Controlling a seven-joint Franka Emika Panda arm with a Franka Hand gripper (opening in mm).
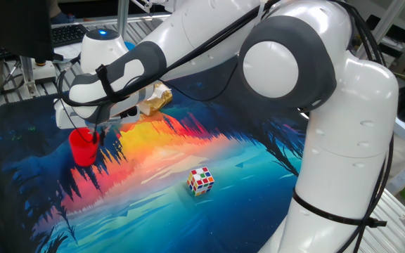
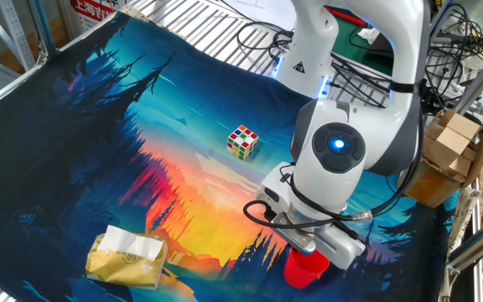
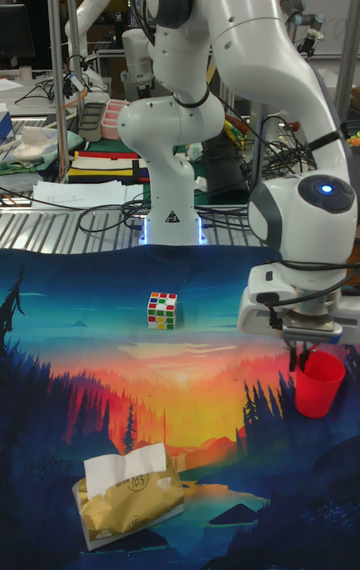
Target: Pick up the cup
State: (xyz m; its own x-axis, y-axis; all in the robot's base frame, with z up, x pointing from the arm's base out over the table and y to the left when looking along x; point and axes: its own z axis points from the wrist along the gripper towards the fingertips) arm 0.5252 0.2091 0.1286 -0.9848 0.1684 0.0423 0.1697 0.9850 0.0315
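The cup [image 1: 81, 150] is small, red and tapered, and stands near the left edge of the colourful mat. My gripper [image 1: 95, 131] points straight down over it, fingers open across the rim on the side nearer the mat's middle. In the other fixed view the cup [image 2: 305, 268] leans over below my gripper [image 2: 308, 249], its mouth hidden under the hand. In the tall fixed view the cup [image 3: 322, 387] tilts at the right of the mat, with my gripper [image 3: 298, 361] at its left rim. Whether its base touches the mat is unclear.
A Rubik's cube [image 1: 201, 180] sits mid-mat, apart from the cup. A yellow tissue pack [image 2: 127, 256] lies near one mat corner. Cardboard boxes [image 2: 447, 143] and cables crowd the table edge by the arm's base. My own white arm spans the mat.
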